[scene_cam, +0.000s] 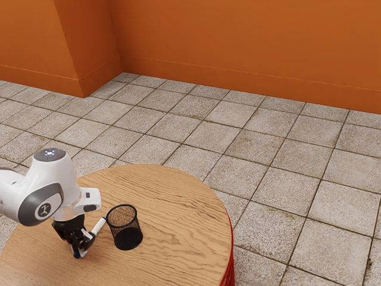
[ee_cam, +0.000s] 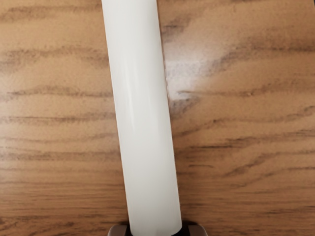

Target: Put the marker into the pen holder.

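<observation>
The marker (scene_cam: 99, 226) is in the jaws, which are closed on it near one end, open only as wide as its body. Its white barrel comes out of them on a slant, and the free end rises toward the pen holder (scene_cam: 124, 229), which stands just beside the jaws on the tabletop (scene_cam: 178, 220).

The marker should be light, stiff and not fragile, but the smooth, round barrel could roll or slip between hard jaws. Because the hold is near one end, the long free part may swing if it knocks the rim. A hold across the middle would probably be steadier; with the present one, the marker must likely be turned more upright before it is lowered.

The end inside the jaws is hard to make out: a small blue spot (scene_cam: 76, 255) there may be the cap. In the wrist view the barrel's free end is cut off. Whether the marker touches the tabletop, one cannot tell.
</observation>
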`<action>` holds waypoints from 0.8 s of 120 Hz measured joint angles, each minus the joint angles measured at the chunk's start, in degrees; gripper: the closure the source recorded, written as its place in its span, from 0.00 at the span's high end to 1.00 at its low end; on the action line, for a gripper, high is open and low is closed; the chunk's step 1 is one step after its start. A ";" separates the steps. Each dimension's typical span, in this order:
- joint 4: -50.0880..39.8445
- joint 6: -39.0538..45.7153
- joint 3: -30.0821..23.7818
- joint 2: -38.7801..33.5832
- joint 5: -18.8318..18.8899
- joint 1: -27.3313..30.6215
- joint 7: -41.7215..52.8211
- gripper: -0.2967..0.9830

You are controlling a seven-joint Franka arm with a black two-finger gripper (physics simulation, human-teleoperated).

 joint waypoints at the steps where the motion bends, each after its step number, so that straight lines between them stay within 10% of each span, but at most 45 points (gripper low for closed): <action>1: 0.00 0.00 0.00 0.01 0.00 0.01 0.00 0.29; 42: 0.03 0.32 -0.05 -0.32 0.27 -0.01 -0.42 0.23; 96: 11.16 -9.00 -4.41 -18.02 0.29 -0.01 -2.17 0.19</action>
